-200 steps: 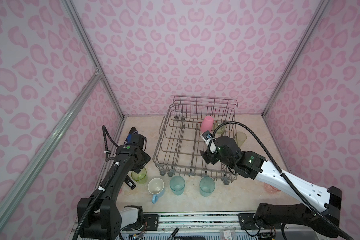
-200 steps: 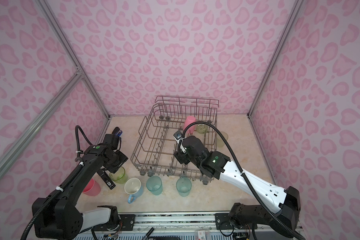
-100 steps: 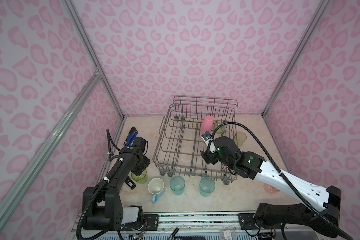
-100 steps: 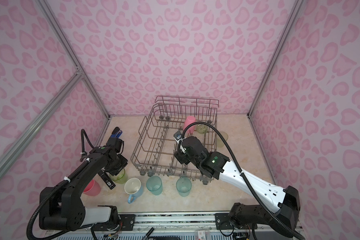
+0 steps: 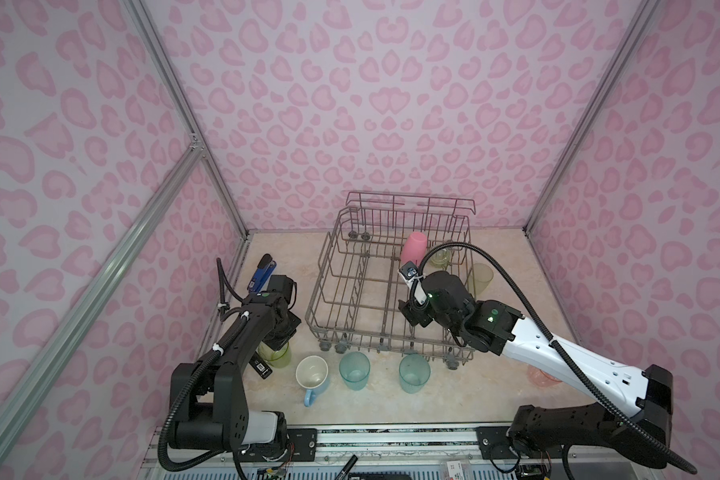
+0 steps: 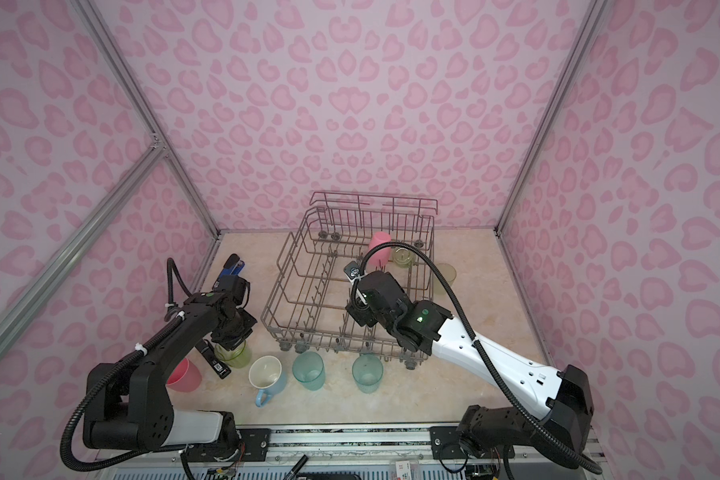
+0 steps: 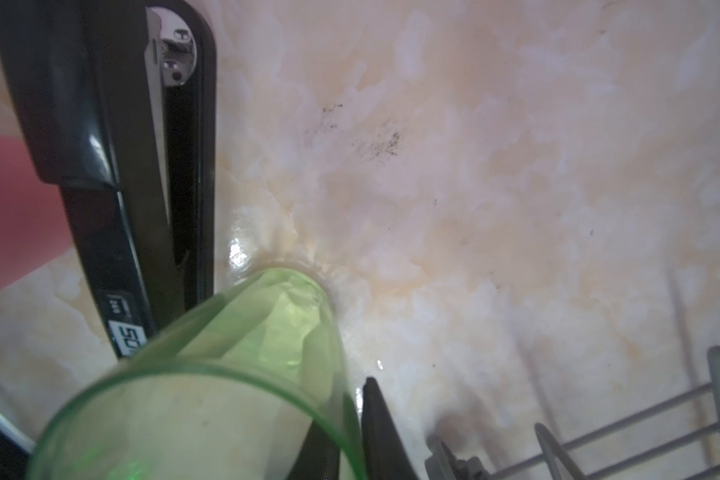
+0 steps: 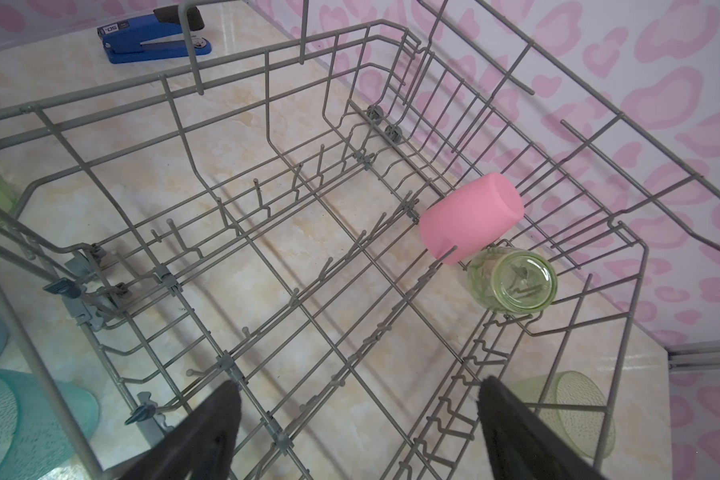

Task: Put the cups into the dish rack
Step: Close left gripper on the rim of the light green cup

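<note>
Cups: green tumbler upright on table, rim pinched by closed left gripper; only the left wrist view shows that grip. Salmon tumbler beside that arm shows in a top view. Right gripper spread wide, empty, above dish rack; ahead of it one pink cup, one green cup. Between grippers: two teal tumblers, one mug.

The left gripper has come down over the yellow-green tumbler at 8 o'clock of the dish rack; its jaws, wide a second ago, have closed on the tumbler's wall.
</note>
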`<action>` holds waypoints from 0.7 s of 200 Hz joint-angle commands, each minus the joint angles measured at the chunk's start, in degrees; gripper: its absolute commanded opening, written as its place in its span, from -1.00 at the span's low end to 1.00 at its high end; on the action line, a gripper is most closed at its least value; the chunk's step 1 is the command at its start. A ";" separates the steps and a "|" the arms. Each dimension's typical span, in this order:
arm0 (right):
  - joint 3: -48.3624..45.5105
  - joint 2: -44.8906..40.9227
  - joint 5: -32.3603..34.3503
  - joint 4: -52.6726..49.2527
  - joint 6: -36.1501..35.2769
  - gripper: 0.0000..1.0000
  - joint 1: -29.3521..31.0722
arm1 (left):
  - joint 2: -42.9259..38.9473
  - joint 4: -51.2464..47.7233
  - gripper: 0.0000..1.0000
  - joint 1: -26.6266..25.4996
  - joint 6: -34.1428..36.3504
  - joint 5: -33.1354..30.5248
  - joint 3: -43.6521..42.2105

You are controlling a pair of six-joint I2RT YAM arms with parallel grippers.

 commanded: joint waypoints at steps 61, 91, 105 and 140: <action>1.42 0.15 1.60 -0.44 0.27 0.78 0.00 | -4.70 -1.77 -0.94 0.75 0.18 -0.85 2.30; 2.11 -0.10 1.99 -0.61 0.57 0.78 0.04 | -6.97 -3.16 -0.94 0.88 0.54 -1.46 4.60; 2.44 -0.20 1.95 -0.66 0.82 0.78 0.11 | -8.16 -3.73 -0.94 0.87 0.80 -1.82 6.04; 3.07 -0.28 1.90 -1.12 1.42 0.79 0.24 | -10.58 -4.36 -0.94 0.82 1.33 -1.21 9.77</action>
